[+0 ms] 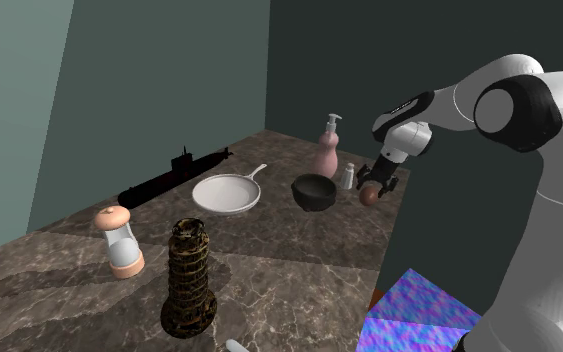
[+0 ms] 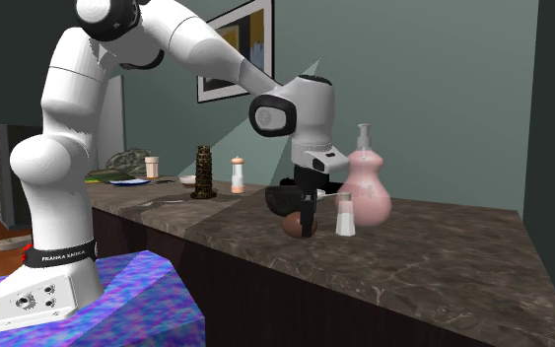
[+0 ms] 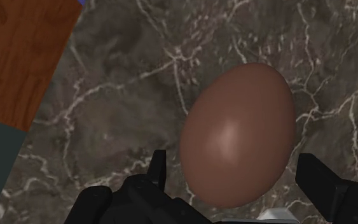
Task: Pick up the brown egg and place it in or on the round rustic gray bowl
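A brown egg lies on the dark marble counter, close to its edge. My black gripper is lowered over it and open. One finger stands on each side of the egg, with a thin gap on both sides. In the shoulder view the egg sits just under the gripper. The dark round bowl is a short way toward that view's left. In the second exterior view the egg rests on the counter beside the gripper, with the bowl behind it.
A pink soap dispenser and a small white shaker stand just behind the egg. Further along the counter are a white pan, a black submarine model, a leaning tower model and a grinder. The wooden floor shows past the counter edge.
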{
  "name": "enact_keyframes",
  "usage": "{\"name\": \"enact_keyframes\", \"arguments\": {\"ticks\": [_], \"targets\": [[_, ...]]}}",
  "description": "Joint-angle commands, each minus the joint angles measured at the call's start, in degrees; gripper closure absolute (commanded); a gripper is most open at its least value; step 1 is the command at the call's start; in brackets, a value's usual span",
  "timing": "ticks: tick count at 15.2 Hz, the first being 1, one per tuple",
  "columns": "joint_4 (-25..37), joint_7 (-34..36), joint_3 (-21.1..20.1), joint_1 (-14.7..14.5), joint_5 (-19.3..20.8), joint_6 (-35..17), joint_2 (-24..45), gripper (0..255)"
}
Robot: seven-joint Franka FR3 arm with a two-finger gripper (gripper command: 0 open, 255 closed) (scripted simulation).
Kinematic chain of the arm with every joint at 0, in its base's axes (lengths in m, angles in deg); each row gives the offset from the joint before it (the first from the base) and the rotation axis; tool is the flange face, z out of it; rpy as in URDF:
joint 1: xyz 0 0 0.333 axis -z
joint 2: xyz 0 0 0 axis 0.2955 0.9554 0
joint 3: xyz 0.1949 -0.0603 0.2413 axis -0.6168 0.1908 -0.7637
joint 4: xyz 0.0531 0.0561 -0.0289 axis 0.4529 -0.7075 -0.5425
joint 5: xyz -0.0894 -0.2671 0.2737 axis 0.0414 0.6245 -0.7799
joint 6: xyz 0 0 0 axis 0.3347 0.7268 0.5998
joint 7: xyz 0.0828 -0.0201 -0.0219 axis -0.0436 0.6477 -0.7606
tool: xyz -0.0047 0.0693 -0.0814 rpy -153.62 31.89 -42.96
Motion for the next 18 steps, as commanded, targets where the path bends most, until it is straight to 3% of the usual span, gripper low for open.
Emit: {"name": "enact_keyframes", "arguments": {"ticks": [1,2,3,12,18], "targets": [[-0.01,-0.01,0.0,0.0,-0.01,-0.02,0.0,0],[0.0,0.0,0.0,0.0,0.0,-0.01,0.0,0],[0.0,0.0,0.0,0.0,0.0,-0.01,0.0,255],[-0.01,-0.01,0.0,0.0,-0.01,-0.01,0.0,255],[1.32,2.56,0.74,-0.48,2.67,3.26,-2.84,255]]}}
